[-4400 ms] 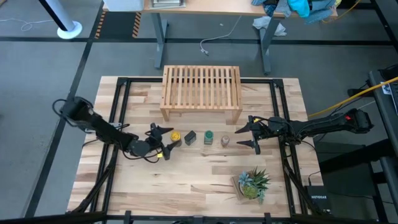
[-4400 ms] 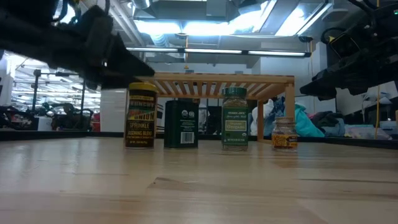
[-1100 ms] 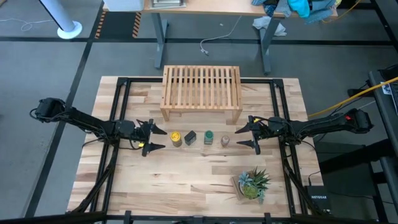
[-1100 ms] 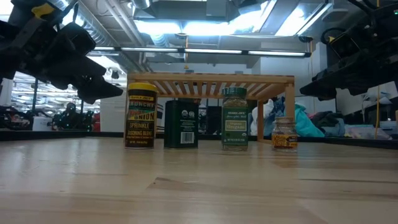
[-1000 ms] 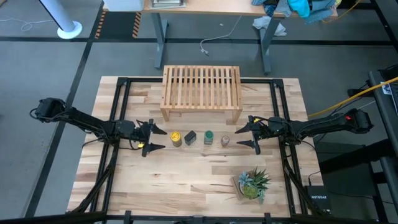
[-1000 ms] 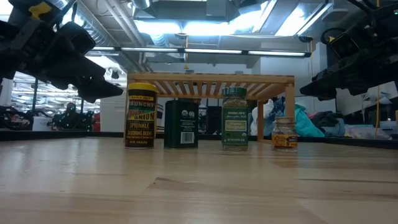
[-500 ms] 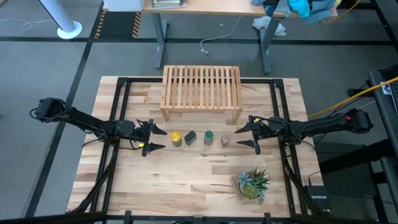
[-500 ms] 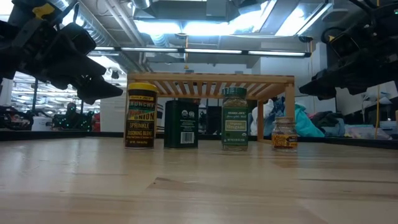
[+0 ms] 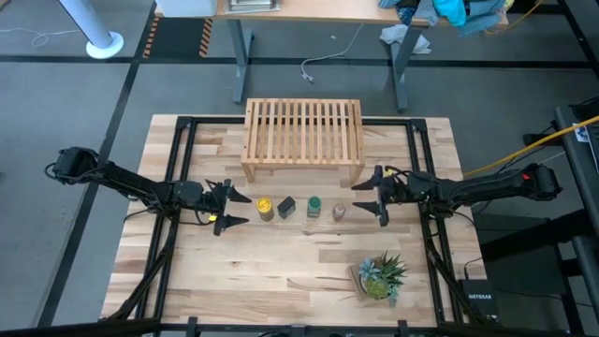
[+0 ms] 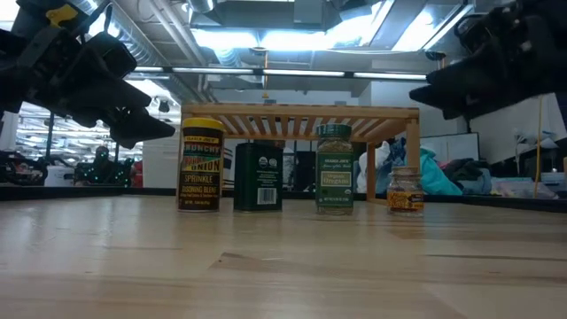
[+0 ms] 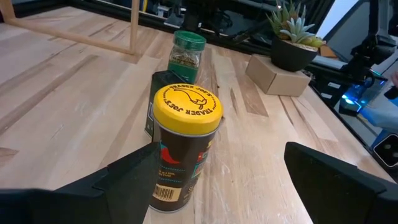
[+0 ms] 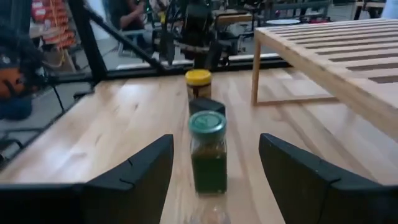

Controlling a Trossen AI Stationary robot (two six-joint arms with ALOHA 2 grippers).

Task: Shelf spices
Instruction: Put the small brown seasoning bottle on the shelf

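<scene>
Four spices stand on their bases in a row on the tabletop, in front of the shelf (image 9: 303, 139): the yellow-lidded jar (image 9: 265, 206), the black tin (image 9: 286, 207), the green-lidded jar (image 9: 314, 206) and the tiny grey-topped jar (image 9: 339, 212). My left gripper (image 9: 239, 210) is open, just left of the yellow-lidded jar (image 11: 186, 149), whose body stands near one finger. My right gripper (image 9: 365, 198) is open, right of the tiny jar and raised above it (image 10: 461, 84). The right wrist view looks down the row from the green-lidded jar (image 12: 208, 152).
A small potted plant (image 9: 379, 276) on a cardboard box stands near the table's near right corner. The shelf (image 10: 301, 113) stands on short legs behind the row, with its slatted top bare. Bare tabletop (image 9: 281, 262) lies in front of the jars.
My right gripper has risen above the tiny jar and shifted slightly toward the far edge, staying open. The left gripper has moved slightly left and down, and the spices have kept still.
</scene>
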